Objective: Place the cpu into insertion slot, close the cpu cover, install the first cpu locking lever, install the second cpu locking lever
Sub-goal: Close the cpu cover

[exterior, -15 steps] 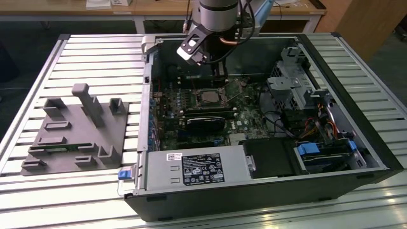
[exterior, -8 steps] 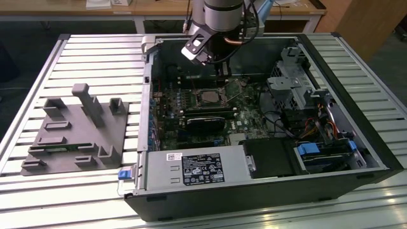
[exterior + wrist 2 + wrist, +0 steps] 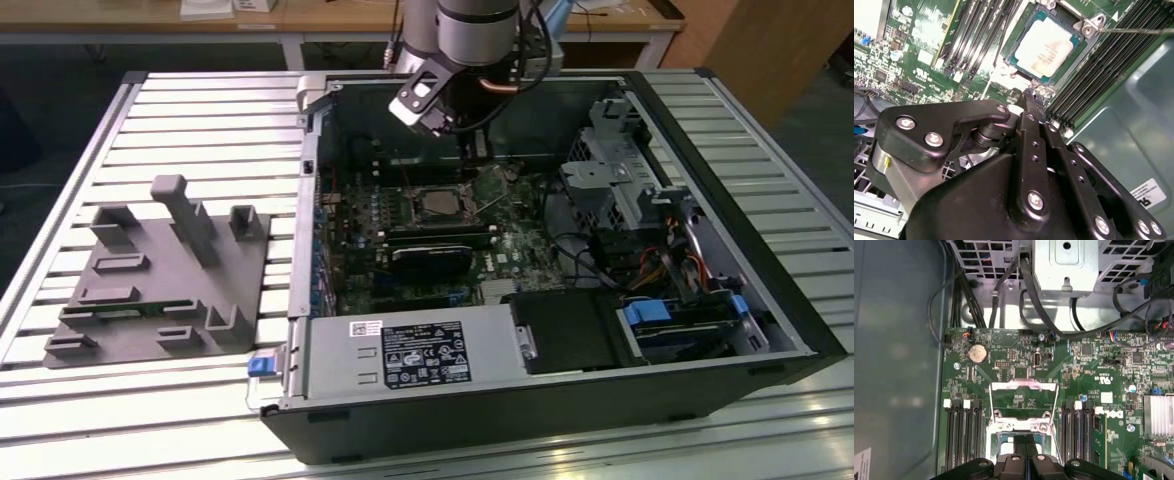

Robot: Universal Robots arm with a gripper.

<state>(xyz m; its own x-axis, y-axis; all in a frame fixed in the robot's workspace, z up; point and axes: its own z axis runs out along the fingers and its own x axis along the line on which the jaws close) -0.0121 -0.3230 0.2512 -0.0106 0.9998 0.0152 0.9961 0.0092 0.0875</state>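
1. The cpu (image 3: 438,203) is seated in its socket, at the centre of the exterior view.
2. The cpu cover (image 3: 1024,385) is raised open.
3. The gripper (image 3: 467,160) is held above, fingers together, empty.
4. Cover closing is judged in hand; folding down is needed.

Little print is clear enough to read; for most, only where it stands can be told. In the exterior view a black label (image 3: 424,354) with white symbols and small lines of print sits on the grey power supply housing (image 3: 334,370); a white barcode sticker (image 3: 366,328) lies just beside it. In the second wrist view a white label (image 3: 1147,192) stands on the case wall (image 3: 1134,125). In the first wrist view white silkscreen marks (image 3: 1111,415) stand on the green motherboard (image 3: 1019,347); a white label corner (image 3: 861,463) sits on the case wall.
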